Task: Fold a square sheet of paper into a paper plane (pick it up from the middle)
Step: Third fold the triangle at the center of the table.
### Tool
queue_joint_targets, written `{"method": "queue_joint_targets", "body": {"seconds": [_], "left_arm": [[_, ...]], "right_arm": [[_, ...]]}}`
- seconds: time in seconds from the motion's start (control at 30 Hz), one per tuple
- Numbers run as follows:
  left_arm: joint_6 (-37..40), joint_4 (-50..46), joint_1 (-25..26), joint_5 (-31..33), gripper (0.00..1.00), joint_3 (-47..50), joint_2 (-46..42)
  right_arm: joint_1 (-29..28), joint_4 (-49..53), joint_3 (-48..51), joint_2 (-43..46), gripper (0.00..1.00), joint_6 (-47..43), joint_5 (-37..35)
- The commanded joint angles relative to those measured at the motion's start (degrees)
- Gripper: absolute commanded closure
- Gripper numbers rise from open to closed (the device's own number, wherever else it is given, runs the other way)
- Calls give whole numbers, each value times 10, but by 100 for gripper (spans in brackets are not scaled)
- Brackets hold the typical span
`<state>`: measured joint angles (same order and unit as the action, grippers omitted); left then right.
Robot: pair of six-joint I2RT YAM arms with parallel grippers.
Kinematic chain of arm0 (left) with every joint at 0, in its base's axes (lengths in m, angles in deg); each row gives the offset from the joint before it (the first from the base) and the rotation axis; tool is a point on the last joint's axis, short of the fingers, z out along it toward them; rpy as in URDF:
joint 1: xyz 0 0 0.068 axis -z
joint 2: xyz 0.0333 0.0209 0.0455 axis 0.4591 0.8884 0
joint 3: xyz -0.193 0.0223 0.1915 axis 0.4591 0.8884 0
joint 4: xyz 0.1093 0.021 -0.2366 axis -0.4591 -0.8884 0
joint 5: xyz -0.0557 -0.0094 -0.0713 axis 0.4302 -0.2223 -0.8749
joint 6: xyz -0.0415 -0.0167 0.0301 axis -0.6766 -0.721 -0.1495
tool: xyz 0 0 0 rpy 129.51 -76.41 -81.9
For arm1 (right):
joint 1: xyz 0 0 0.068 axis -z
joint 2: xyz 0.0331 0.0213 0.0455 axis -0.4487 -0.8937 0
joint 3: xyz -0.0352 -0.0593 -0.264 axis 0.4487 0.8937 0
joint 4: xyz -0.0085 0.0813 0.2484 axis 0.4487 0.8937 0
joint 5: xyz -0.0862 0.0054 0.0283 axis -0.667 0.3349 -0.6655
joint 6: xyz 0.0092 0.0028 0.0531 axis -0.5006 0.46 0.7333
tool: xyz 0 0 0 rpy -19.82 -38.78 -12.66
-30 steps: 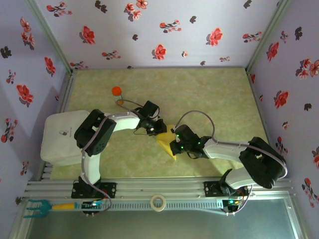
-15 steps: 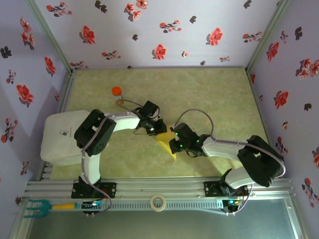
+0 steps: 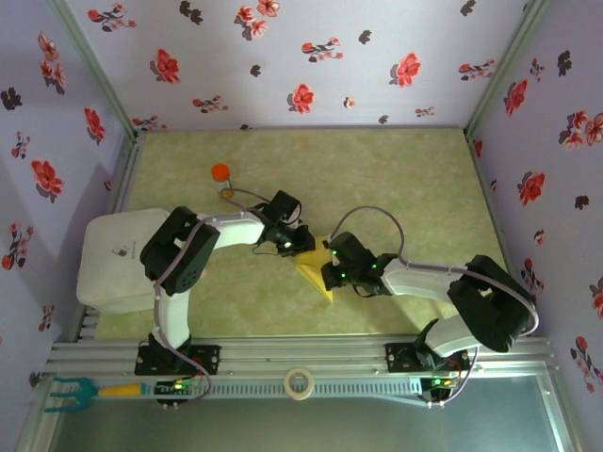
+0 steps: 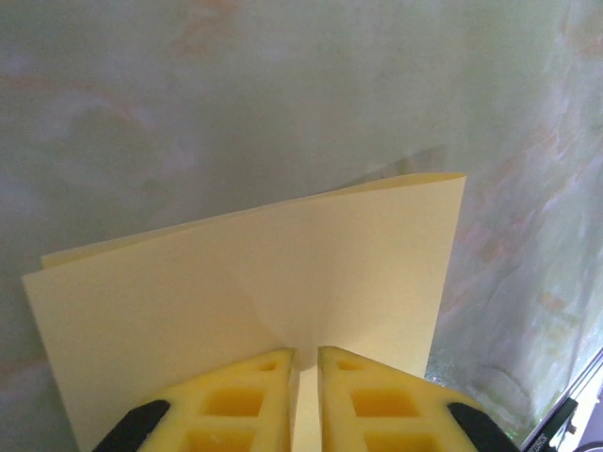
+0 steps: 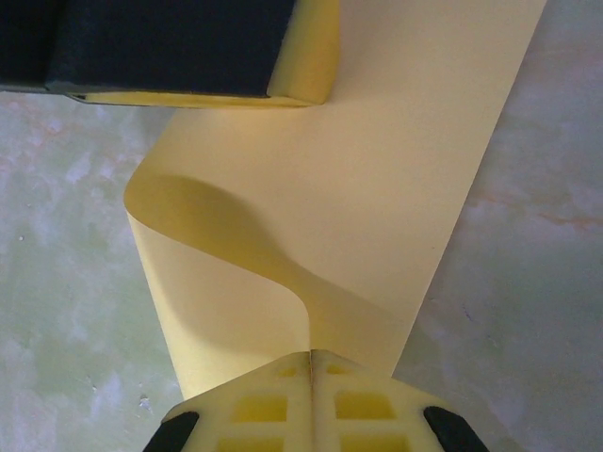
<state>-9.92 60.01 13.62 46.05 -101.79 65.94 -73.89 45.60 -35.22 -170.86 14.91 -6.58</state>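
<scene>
Nearest, on the metal rail (image 3: 358,363) along the tabletop's near edge, lies a roll of tape (image 3: 300,383), with a teal-headed, orange-handled tool (image 3: 71,391) off toward the near left corner. Just past the rail, the yellow sheet of paper (image 3: 318,281) sits a little right of the tabletop's middle, closer to the near edge than to the far one, between both grippers.

The right gripper (image 5: 311,377) reaches it from the right. Its yellow fingers are pressed together on the paper's edge, and the sheet bulges up in a loose curl just beyond them. The left gripper (image 4: 305,372) meets the paper from the far left side. Its fingers stand a thin slit apart with the folded paper beneath them showing through that slit, and two layers show along one edge.

From above, the gripper bodies cover much of the paper, so only a pointed yellow wedge shows. Whether it touches the tabletop cannot be told.

A white box (image 3: 108,259) overhangs the left edge. Farther back, toward the far left corner, an orange-capped bottle (image 3: 220,172) stands well apart from the paper.
</scene>
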Motion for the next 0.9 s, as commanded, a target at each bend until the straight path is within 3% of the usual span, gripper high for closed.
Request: {"method": "queue_joint_targets", "body": {"seconds": [0.0,0.87], "left_arm": [[3,-21,3,16,84,7,4],[2,-17,3,15,84,11,4]], "right_arm": [[4,9,-13,-7,100,-2,-16],[7,5,-15,-22,100,-5,-12]]}}
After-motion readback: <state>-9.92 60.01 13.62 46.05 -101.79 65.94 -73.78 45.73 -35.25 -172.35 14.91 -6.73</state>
